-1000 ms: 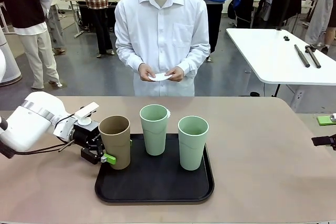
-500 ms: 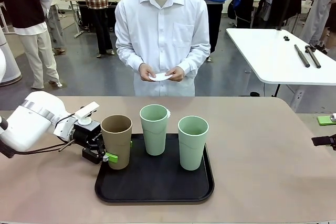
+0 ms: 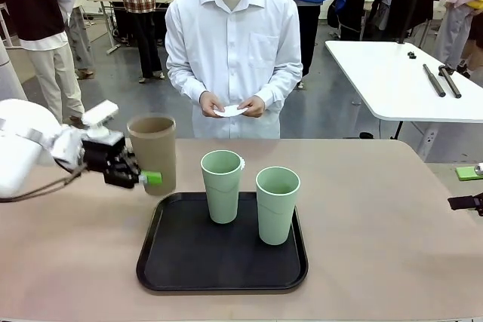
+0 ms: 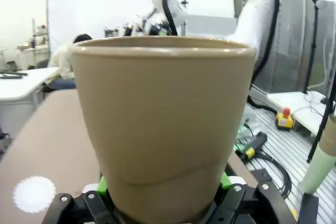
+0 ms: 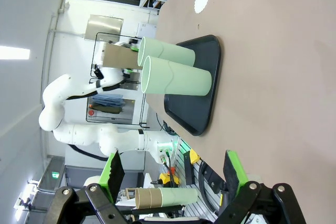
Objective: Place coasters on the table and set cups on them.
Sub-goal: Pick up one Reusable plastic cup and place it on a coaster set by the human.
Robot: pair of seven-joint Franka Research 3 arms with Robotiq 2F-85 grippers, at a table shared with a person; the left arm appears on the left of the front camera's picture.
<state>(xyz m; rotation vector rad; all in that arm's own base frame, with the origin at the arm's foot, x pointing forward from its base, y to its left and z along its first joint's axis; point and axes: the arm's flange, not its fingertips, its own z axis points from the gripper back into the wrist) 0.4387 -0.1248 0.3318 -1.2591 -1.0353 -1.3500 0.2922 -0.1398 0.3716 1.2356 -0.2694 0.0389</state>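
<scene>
The table (image 3: 377,224) is seen wide and mostly bare, with a black tray (image 3: 219,271) set on it toward the robot's side. In the tray the left mint cup (image 3: 222,185) and the right mint cup (image 3: 277,203) are stood upright, near each other but apart. The tan cup (image 3: 153,152) is held upright in the air, clear of the tray, above the table beside the tray's far left corner. It is clamped low on its wall by the left gripper (image 3: 148,177). The right gripper (image 5: 172,174) is spread wide with nothing between its fingers, at the table's right side. One coaster (image 4: 34,193) is laid flat on the table outside the tray. Another is held in the person's hands (image 3: 255,105) beyond the far edge.

A slip or tilt is judged possible, since a tall tapered cup is gripped near its base (its matte wall offers no lip to catch on). The paper coaster could be pushed or creased if the cup were dragged onto it rather than lowered straight, or the cup could be set off-centre. The left mint cup could be knocked by a path taken across the tray.

Open tabletop is offered left of the tray, beyond it, and widely to its right. The tray's raised rim and the table's edges are to be minded.
</scene>
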